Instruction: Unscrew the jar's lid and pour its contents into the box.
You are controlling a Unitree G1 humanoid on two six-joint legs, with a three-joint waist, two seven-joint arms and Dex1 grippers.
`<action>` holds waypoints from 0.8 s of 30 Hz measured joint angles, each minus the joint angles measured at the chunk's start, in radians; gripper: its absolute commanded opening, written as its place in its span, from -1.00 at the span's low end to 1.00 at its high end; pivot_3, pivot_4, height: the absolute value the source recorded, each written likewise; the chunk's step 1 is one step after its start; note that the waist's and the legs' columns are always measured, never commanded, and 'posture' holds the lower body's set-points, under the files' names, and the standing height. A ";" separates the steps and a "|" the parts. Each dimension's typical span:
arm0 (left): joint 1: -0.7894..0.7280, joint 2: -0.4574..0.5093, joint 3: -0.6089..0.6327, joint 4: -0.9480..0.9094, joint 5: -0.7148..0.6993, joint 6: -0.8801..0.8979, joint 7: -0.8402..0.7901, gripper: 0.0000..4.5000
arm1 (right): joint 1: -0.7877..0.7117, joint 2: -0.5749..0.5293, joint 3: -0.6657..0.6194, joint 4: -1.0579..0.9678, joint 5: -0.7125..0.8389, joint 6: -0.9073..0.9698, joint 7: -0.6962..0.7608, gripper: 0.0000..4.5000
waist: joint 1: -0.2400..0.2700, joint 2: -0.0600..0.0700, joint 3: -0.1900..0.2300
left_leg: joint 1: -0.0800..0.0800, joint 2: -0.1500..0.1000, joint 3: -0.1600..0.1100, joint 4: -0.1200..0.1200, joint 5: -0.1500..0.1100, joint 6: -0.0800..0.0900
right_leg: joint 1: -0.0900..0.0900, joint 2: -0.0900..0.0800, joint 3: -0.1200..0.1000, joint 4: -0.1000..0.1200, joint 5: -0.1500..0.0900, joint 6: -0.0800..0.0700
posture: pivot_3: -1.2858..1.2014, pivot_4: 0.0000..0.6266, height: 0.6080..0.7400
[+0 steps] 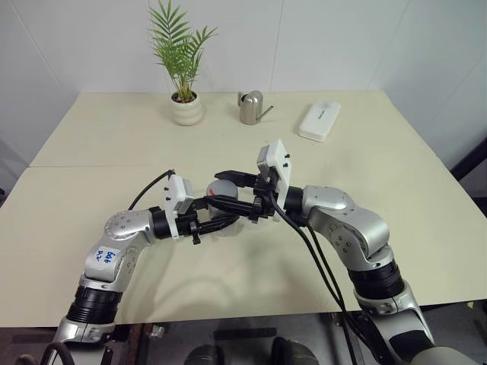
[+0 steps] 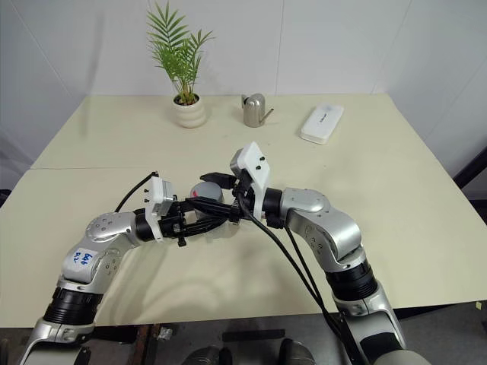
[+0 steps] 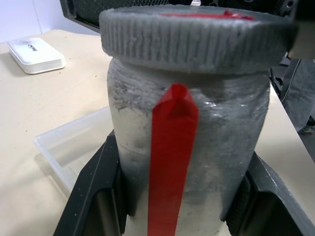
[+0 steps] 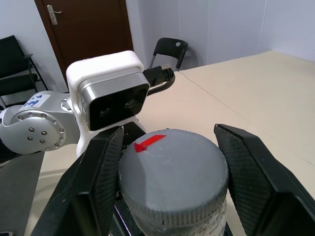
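My left gripper (image 1: pixel 216 215) is shut on the jar (image 3: pixel 206 147), a silvery upright cylinder with a red stripe down its side, held just above the table. The grey ribbed lid (image 4: pixel 172 169), marked with a red arrow, sits on top of the jar. From the right, my right gripper (image 1: pixel 228 190) reaches in level, and its two black fingers (image 4: pixel 98 172) press against the lid's rim on both sides. The clear plastic box (image 3: pixel 69 147) lies on the table right behind and under the jar. The jar's wall hides the contents.
At the back of the cream table (image 1: pixel 396 198) stand a potted palm (image 1: pixel 185 103), a metal watering can (image 1: pixel 251 107) and a white oblong case (image 1: pixel 319 120). Cables hang from both wrists.
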 measured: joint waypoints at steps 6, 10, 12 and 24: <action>-0.107 0.001 -0.035 0.031 -0.035 0.004 -0.190 -0.13 | -0.119 -0.140 -0.018 0.085 0.071 -0.037 0.334 0.30 | 0.001 0.000 0.000 | 0.000 0.000 0.000 0.002 0.000 0.001 | 0.000 0.000 0.000 0.000 0.000 0.000 | 0.03 -0.52 1.00; -0.199 -0.015 -0.051 0.073 -0.055 0.005 -0.283 -0.13 | -0.234 -0.183 -0.019 0.175 0.081 -0.055 0.519 0.30 | -0.002 0.000 0.000 | 0.000 0.000 0.002 0.002 0.000 0.000 | 0.000 0.002 0.001 0.000 0.000 0.000 | 0.03 -0.52 1.00; -0.215 -0.022 -0.051 0.085 -0.060 0.003 -0.308 -0.13 | -0.271 -0.184 -0.012 0.219 0.078 -0.070 0.578 0.30 | -0.006 0.000 0.000 | 0.000 0.000 0.002 0.001 0.000 0.000 | 0.000 0.003 0.001 0.000 0.000 0.000 | 0.03 -0.52 1.00; -0.175 0.002 -0.029 0.098 -0.063 0.040 -0.299 -0.13 | -0.313 -0.176 -0.006 0.339 0.028 -0.124 0.650 0.88 | -0.002 0.000 0.000 | 0.000 0.002 0.002 0.005 -0.001 0.000 | 0.000 0.002 0.001 0.002 0.000 0.000 | 0.03 -0.52 1.00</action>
